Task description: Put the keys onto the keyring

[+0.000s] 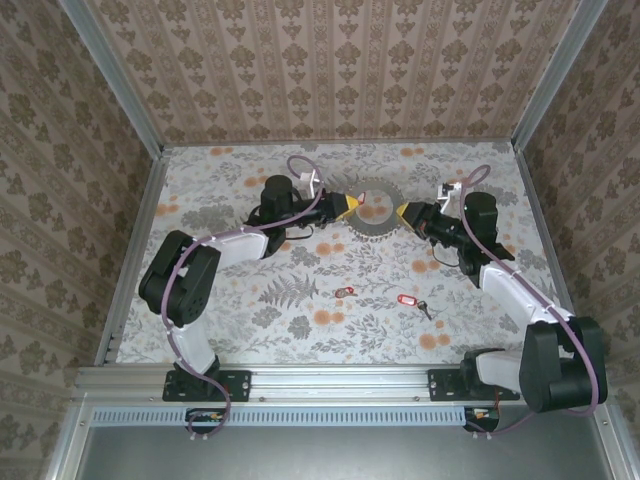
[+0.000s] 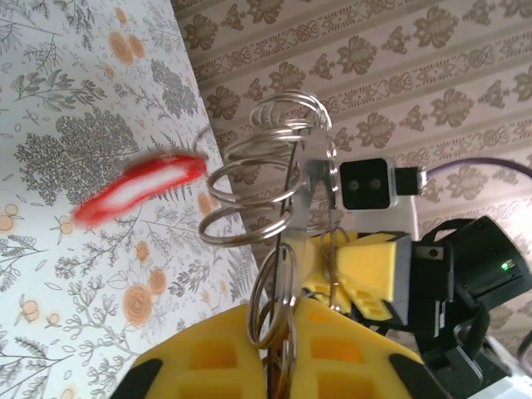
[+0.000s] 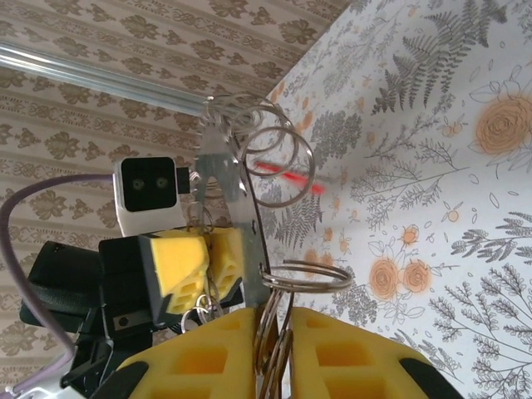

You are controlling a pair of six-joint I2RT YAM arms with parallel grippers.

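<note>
Claws first: left claw (image 2: 278, 320) is clamped on a bunch of wire loops at one side of the keyring (image 1: 376, 228), yellow pads pinched together with metal between them. Right claw (image 3: 274, 320) is part open around the loops on the opposite side, facing the left one. From above they sit nose to nose at the far middle of the surface (image 1: 230, 300), left claw (image 1: 347, 207) and right claw (image 1: 407, 213), with the ring spanned between them. My read: a two-sided grip would keep the ring from spinning and let one arm pry a loop open while the other braces. Wrist views show wall behind the loops, so the ring looks tilted up off the surface; it's held well clear. One red-tagged key (image 2: 141, 184) hangs off a loop on the surface side of the bundle. Its tag is blurred, so I can't tell if it is fully threaded or just hooked. Two more loose keys (image 1: 345, 292) (image 1: 405, 299) lie flat on the surface nearer the bases, well apart from the ring, untouched. Judgement: one key in hand, two to go. Risk: with only the left claw holding, the ring can sag or twist.
</note>
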